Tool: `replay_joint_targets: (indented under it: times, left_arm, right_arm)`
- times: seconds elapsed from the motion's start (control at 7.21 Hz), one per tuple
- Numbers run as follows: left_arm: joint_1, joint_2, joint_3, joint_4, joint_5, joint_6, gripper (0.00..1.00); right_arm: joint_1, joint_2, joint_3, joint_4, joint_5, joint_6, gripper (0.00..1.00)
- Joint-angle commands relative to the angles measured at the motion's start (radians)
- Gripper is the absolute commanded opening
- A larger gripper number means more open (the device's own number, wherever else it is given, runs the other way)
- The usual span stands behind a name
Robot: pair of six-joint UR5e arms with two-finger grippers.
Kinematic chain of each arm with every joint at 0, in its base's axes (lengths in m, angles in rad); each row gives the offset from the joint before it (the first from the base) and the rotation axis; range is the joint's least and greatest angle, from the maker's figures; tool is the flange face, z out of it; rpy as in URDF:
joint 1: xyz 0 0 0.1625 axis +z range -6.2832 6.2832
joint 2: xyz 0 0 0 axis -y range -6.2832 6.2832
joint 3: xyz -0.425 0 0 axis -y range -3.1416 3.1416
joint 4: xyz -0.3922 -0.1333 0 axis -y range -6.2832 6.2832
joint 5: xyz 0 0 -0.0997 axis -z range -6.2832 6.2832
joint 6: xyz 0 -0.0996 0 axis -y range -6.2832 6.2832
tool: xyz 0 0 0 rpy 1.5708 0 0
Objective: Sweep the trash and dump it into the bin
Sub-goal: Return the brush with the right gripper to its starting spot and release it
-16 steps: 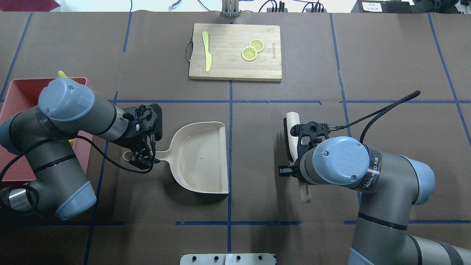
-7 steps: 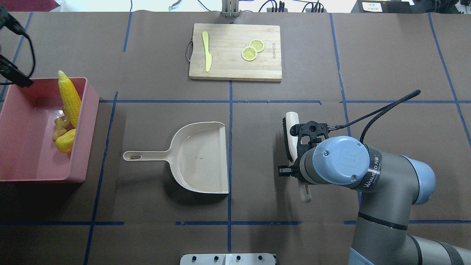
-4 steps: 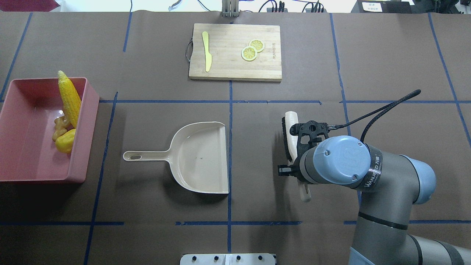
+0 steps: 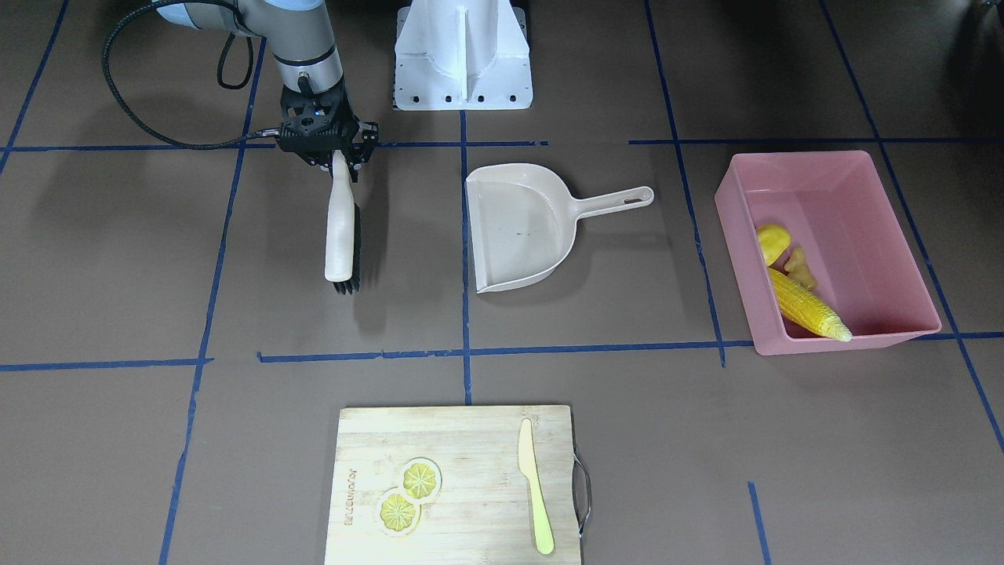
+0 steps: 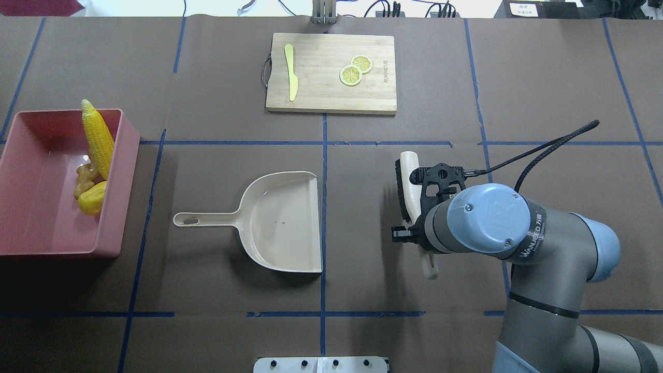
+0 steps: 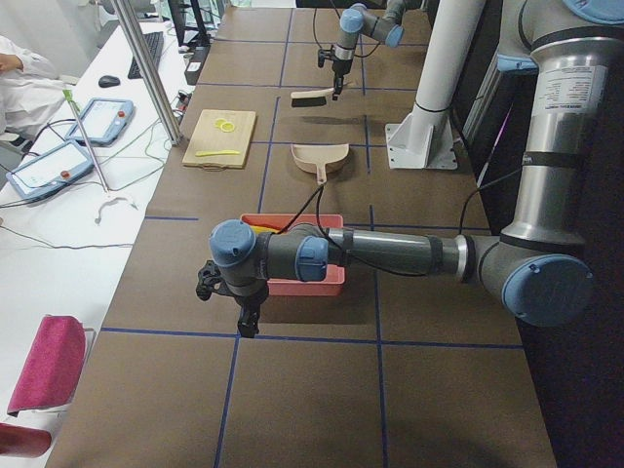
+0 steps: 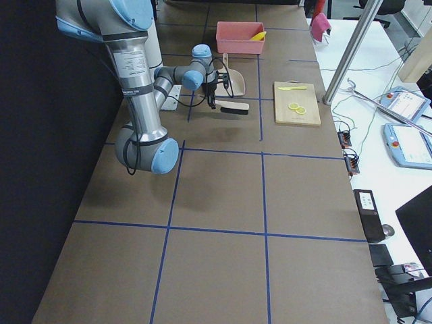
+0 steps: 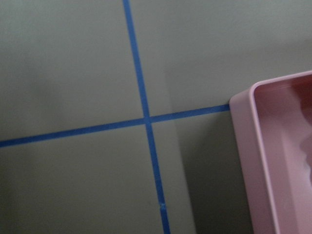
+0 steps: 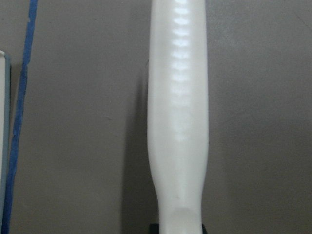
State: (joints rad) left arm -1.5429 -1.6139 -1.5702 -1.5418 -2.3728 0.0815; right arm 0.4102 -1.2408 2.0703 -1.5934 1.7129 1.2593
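Note:
The pink bin (image 5: 36,207) stands at the table's left end and holds the trash: a corn cob (image 5: 98,137), a lumpy yellow piece (image 5: 92,199) and a ginger root (image 5: 84,181). The front-facing view shows the same bin (image 4: 863,180) with the corn (image 4: 808,312). My right gripper (image 4: 337,161) is shut on the handle of a white brush (image 4: 340,227), right of the beige dustpan (image 5: 282,223). My left gripper (image 6: 246,322) shows only in the exterior left view, beyond the bin's outer end; I cannot tell its state. Its wrist camera sees a bin corner (image 8: 263,146).
A wooden cutting board (image 5: 331,98) with two lemon slices (image 5: 355,70) and a pale knife (image 5: 291,72) lies at the far middle. The white arm mount (image 4: 463,55) sits at the near edge. A person's sleeve (image 6: 24,73) and tablets show beside the table.
My left arm let go of the dustpan handle and drew back out of the overhead view, past the bin. My right arm shifted the brush slightly toward the far side.

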Motion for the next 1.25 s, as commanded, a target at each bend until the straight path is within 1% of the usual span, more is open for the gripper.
replay_joint_targets:
  times: [0.0, 0.14, 0.28, 0.42, 0.56, 0.69, 0.83, 0.97, 1.11]
  left_arm:
    - [-0.012, 0.043, -0.014, -0.015, -0.003, 0.003, 1.00]
    - [-0.019, 0.055, -0.036, -0.015, 0.000, 0.003, 1.00]
    - [-0.017, 0.092, -0.059, -0.024, 0.026, 0.001, 1.00]
    - [-0.019, 0.095, -0.059, -0.037, 0.047, -0.006, 1.00]
    - [-0.020, 0.132, -0.065, -0.038, 0.047, -0.002, 1.00]
    - [-0.020, 0.129, -0.065, -0.038, 0.049, -0.002, 1.00]
    - [-0.019, 0.127, -0.064, -0.038, 0.049, -0.003, 1.00]
    - [-0.019, 0.129, -0.064, -0.038, 0.047, -0.005, 1.00]
    - [-0.019, 0.131, -0.062, -0.038, 0.046, -0.005, 1.00]
  right_arm:
    - [0.061, -0.025, 0.033, 0.000, 0.071, -0.024, 0.00]
    - [0.093, -0.067, 0.053, 0.000, 0.074, -0.072, 0.00]
    - [0.164, -0.107, 0.059, 0.000, 0.146, -0.159, 0.00]
    - [0.212, -0.159, 0.059, 0.001, 0.171, -0.211, 0.00]
    - [0.270, -0.222, 0.057, 0.021, 0.174, -0.321, 0.00]
    - [0.326, -0.306, 0.051, 0.098, 0.213, -0.375, 0.00]
    - [0.381, -0.403, 0.036, 0.209, 0.261, -0.420, 0.00]
    - [0.410, -0.502, 0.009, 0.337, 0.275, -0.460, 0.00]
    - [0.442, -0.590, -0.043, 0.484, 0.302, -0.463, 0.00]
